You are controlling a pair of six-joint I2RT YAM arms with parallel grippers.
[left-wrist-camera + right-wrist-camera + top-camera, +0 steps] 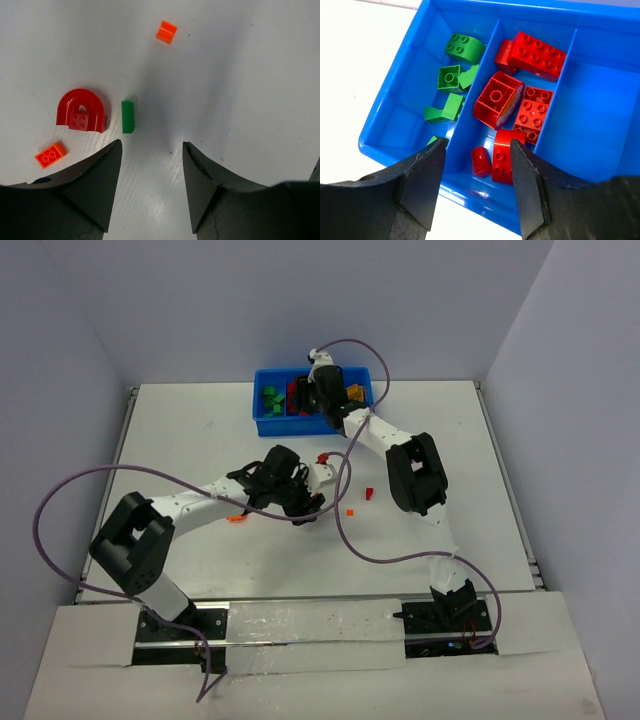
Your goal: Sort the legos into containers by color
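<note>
The blue tray (290, 426) stands at the back of the table. In the right wrist view its near wall (473, 196) is close; one compartment holds several green legos (451, 78), the one beside it several red legos (498, 100). My right gripper (477, 142) hangs open and empty over the red compartment (322, 400). My left gripper (151, 145) is open and empty just above the table mid-field (305, 498). Ahead of it lie a red arch (82, 110), a thin green brick (128, 116), an orange brick (50, 154) and a small orange piece (166, 32).
The top view shows loose pieces on the table: a red one (323, 457), another red one (368, 493), an orange one (350, 511) and an orange one by the left arm (235, 518). A purple cable loops across the table. White walls bound the workspace.
</note>
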